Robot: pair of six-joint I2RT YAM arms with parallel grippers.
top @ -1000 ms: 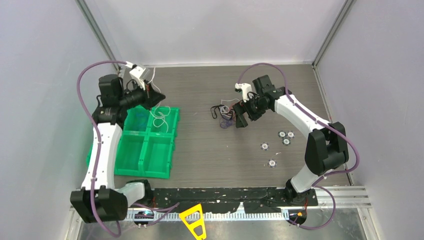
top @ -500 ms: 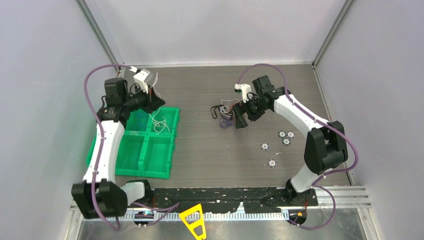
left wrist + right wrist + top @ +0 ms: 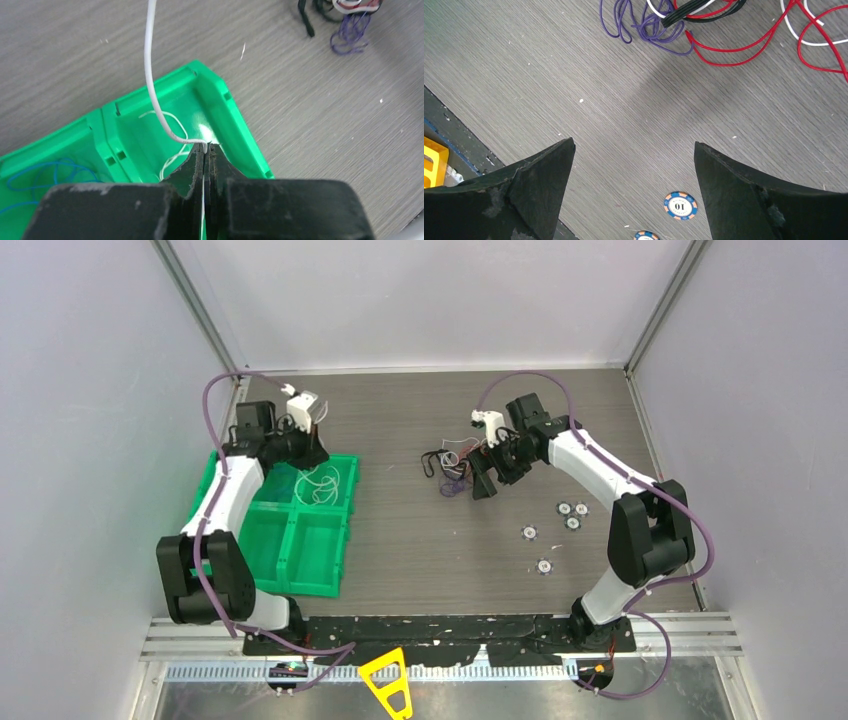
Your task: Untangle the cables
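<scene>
From here the two arms look like twins. The left arm point(image 3: 225, 495) and the right arm point(image 3: 600, 465) have smooth white shells on the long links and chunky black joint housings. A thin purple hose point(image 3: 207, 398) loops off each, towards 12 o'clock. The left gripper point(image 3: 206, 150) has matte black fingers scuffed grey. The right gripper point(image 3: 634, 145) has black wedge-shaped fingers, also scuffed.

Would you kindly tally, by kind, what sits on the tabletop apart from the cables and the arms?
Poker chips: 5
Green tray: 1
Total: 6
</scene>
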